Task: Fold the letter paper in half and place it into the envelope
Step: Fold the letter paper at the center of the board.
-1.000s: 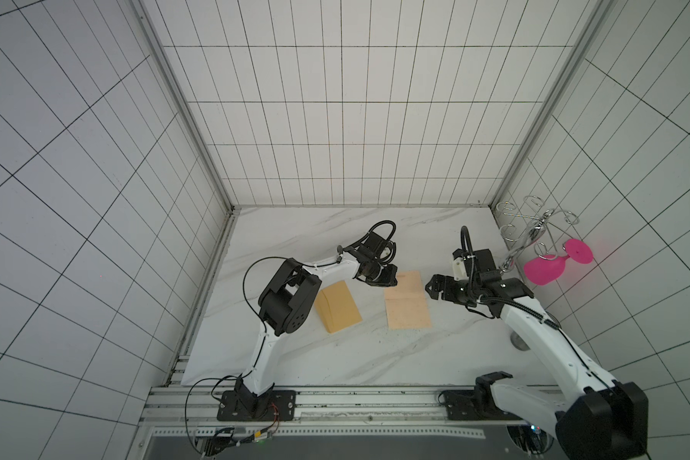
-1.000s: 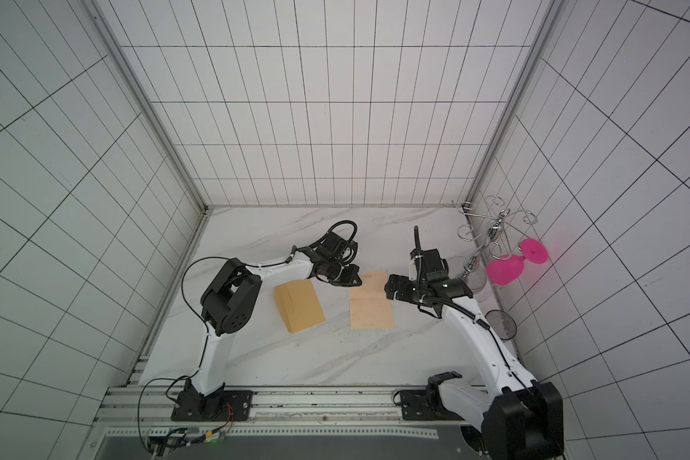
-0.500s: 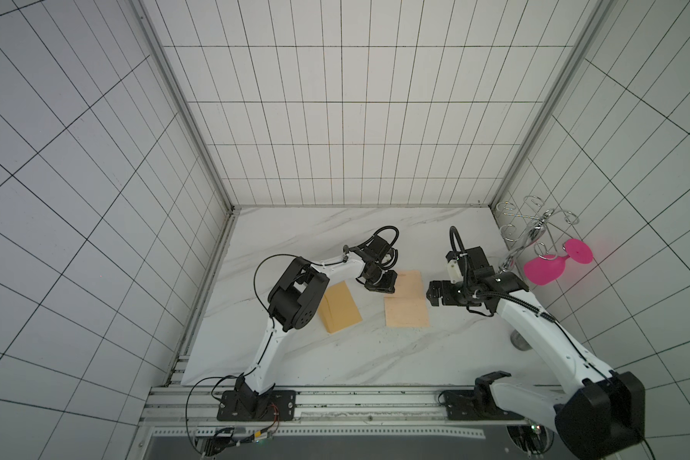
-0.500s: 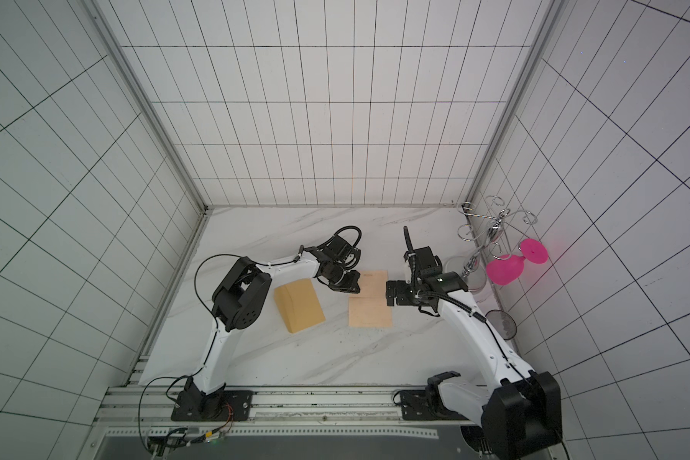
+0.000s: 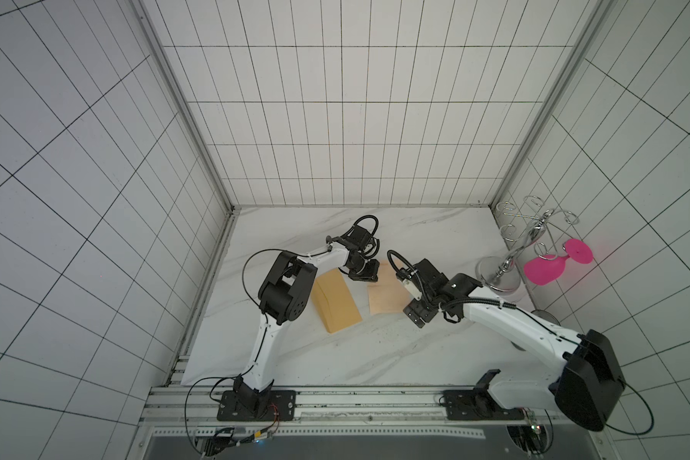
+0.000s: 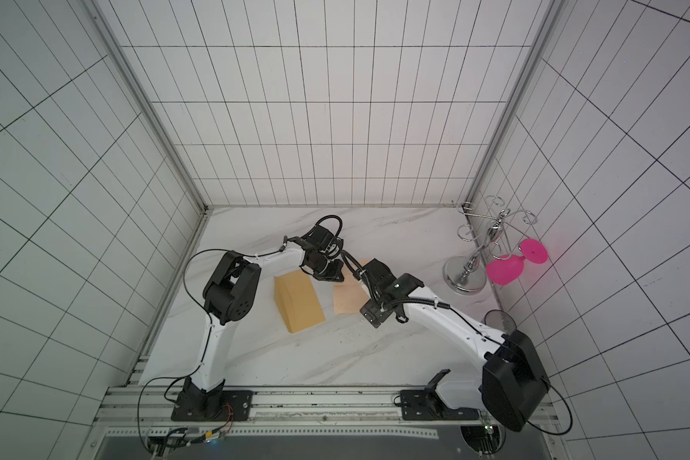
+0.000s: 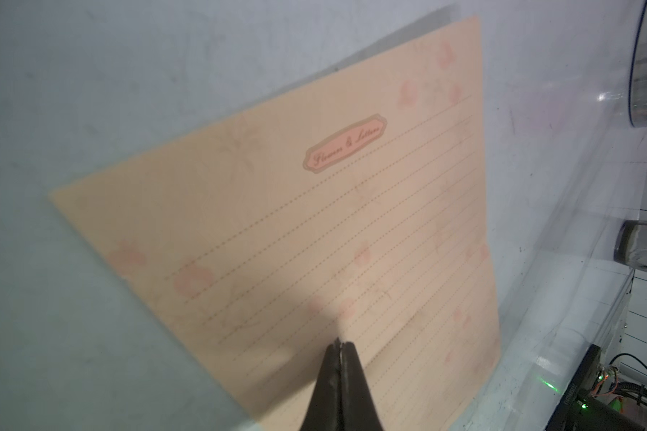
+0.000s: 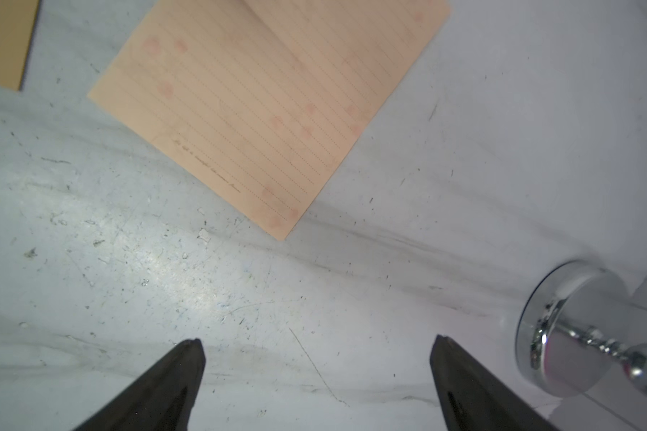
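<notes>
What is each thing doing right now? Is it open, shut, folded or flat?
letter paper: unfolded, lying on the table, crease showing.
envelope: flat beside the letter paper, not touching it, nothing put in yet.
left end effector: shut, tip at the letter paper.
right end effector: open, empty, over the table.
pink glass: hanging on the metal stand.

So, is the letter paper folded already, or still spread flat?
Spread out: the letter paper lies as one open sheet on the table, ruled side up.
</notes>
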You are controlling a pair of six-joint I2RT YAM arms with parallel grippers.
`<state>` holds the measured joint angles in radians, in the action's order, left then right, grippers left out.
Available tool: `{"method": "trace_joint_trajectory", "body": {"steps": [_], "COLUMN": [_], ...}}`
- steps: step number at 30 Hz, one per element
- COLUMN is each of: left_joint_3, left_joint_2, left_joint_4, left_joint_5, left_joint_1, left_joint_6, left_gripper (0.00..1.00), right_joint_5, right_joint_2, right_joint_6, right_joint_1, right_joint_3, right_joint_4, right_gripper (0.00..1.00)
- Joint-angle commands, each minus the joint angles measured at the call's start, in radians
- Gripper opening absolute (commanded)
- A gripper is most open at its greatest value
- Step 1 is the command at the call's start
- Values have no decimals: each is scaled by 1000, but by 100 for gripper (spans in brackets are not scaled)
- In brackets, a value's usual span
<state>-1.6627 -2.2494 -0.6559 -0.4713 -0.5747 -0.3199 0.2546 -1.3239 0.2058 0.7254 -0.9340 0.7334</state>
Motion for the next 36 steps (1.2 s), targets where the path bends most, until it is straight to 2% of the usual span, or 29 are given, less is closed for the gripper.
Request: {"method": "trace_joint_trajectory", "body": {"steps": [1,8,13,17,26,36], "left_joint_3": [1,-12,1,1,12,32], "left_joint_2": [-80,-104,-105,-114,-122,-115], "left_joint_4": [-165,-202,-209,-224,-229,-242], "left_joint_5": [110,95,91,83,62,59], "left_joint_1": [6,7,7,7,8,10], "left_joint_6": [83,110,112,108,101,108], "left_gripper": [0,0,0,0,0,0], "right_joint_5": [115,87,54,33,125,258], "right_joint_2": [-52,-178,-276,-296,-382,-504], "right_joint_6": [164,138,72,12,-66,-72], "right_joint_1": [78,172,212,240,273,277], "right_joint_3": [60,52,3,12,41,35], "right_joint_4": [-81,-208,-263,-345,-534,-612], "right_gripper": [99,99,99,99,100,98]}}
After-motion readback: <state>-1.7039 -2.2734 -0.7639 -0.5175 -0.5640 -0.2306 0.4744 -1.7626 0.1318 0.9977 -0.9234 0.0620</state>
